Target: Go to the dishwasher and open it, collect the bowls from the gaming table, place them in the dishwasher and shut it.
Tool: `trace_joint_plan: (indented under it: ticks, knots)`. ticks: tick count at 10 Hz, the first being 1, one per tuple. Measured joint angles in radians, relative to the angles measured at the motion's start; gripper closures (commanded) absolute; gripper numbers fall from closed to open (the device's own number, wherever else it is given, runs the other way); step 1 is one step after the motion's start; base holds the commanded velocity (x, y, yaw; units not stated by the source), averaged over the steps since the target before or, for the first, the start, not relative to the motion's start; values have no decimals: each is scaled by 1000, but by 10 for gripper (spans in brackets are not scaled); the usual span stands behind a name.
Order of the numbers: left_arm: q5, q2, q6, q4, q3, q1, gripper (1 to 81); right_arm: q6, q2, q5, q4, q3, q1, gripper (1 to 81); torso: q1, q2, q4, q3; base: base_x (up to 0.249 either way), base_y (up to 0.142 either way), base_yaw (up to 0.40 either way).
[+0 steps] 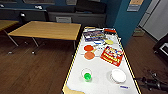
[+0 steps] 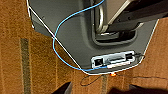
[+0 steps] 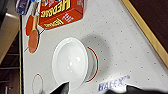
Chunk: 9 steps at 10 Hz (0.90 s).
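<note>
The gaming table [image 1: 100, 87] with its white top and yellow edge stretches away from me. Two orange paddles [image 1: 88, 48] [image 1: 89, 55] lie side by side near its middle. A small green bowl [image 1: 87, 76] stands inside a ring mark near the front. In the right wrist view, the orange paddles [image 3: 33, 41] show at the far side. My right gripper [image 3: 96, 91] hangs open over the tabletop, close to a white bowl [image 3: 71, 62]. My right arm [image 1: 153, 84] sits beside the table's right edge. My left gripper [image 2: 98, 91] is open above the wooden floor.
A white bowl [image 1: 118, 75] sits front right on the table, a red game box [image 1: 112, 55] beyond it and a blue box [image 1: 93, 35] at the far end. A yellow-wood table [image 1: 47, 30] stands left. A teal pillar [image 1: 127, 17] rises right.
</note>
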Motion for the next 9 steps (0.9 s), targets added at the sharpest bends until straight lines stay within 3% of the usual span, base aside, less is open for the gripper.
trace_joint_plan:
  ticks: [5, 9]
  knots:
    - [0, -3, 0, -1, 0, -6, 10, 161, 91, -53, 0, -152, 14, 10, 0, 0, 0, 0, 0, 0, 0]
    - [1, -6, -1, -5, 0, -6, 10, 210, 190, -64, 0, -258, 25, 10, 0, 1, 0, 0, 0, 0, 0]
